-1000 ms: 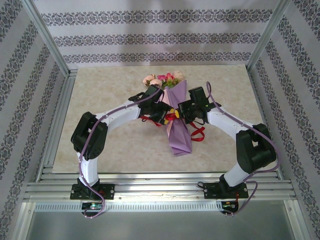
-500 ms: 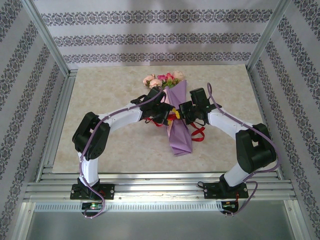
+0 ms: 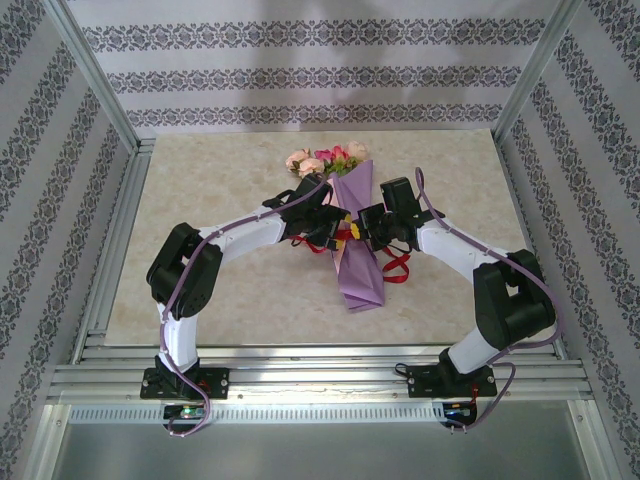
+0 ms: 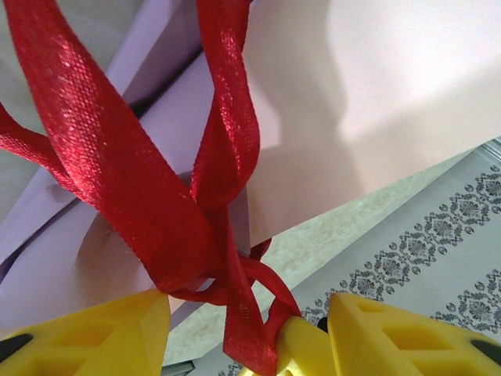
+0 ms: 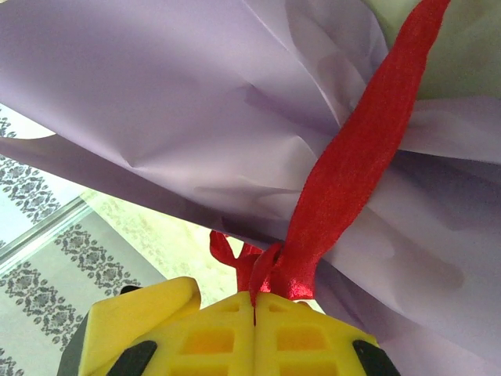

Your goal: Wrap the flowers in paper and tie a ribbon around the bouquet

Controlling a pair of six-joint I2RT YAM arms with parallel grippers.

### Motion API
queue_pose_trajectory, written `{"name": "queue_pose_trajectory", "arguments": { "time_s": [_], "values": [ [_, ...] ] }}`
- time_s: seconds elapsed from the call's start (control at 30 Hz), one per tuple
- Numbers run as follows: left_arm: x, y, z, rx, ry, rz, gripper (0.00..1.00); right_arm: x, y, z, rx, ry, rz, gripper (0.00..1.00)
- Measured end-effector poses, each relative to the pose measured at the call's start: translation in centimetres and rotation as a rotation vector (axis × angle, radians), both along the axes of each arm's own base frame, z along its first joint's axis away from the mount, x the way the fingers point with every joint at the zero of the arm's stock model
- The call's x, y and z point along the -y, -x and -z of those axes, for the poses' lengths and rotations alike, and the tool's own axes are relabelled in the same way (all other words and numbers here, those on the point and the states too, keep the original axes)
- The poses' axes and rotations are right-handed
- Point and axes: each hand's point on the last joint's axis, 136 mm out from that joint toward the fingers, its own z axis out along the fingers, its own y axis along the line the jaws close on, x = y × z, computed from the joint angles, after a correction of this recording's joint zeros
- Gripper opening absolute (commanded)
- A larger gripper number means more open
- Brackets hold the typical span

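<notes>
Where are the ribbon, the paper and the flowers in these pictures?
ribbon [image 5: 352,157]: right wrist view, on the middle of the flat red strip.
paper [image 5: 156,102]: right wrist view, on its lilac face.
flowers [image 3: 325,158]: top external view, on the rose heads.

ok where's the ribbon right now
In the top view the ribbon crosses the middle of the bouquet at the centre of the table; the right gripper pinches a strand.

**Occluded and cropped regions**
Overhead, the left end effector [image 3: 336,238] and right end effector [image 3: 357,229] cover the middle of the bouquet [image 3: 358,275], hiding where the ribbon [image 3: 398,266] crosses. The stems of the flowers [image 3: 325,158] lie concealed inside. In both wrist views, ribbon and fingers run off the picture edges.
</notes>
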Motion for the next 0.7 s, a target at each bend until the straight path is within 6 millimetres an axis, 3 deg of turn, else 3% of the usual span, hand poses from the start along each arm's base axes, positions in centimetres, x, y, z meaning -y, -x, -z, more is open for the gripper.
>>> {"name": "queue_pose_trajectory", "arguments": {
  "time_s": [0.2, 0.7],
  "values": [
    [0.0, 0.1, 0.2, -0.02, 0.009, -0.018, 0.57, -0.1, 0.0, 0.1, 0.003, -0.004, -0.002, 0.0],
    [-0.3, -1.5, 1.0, 0.001, 0.007, -0.08, 0.39, 0.1, 0.5, 0.7, -0.011, -0.001, -0.004, 0.0]
  ]
}}
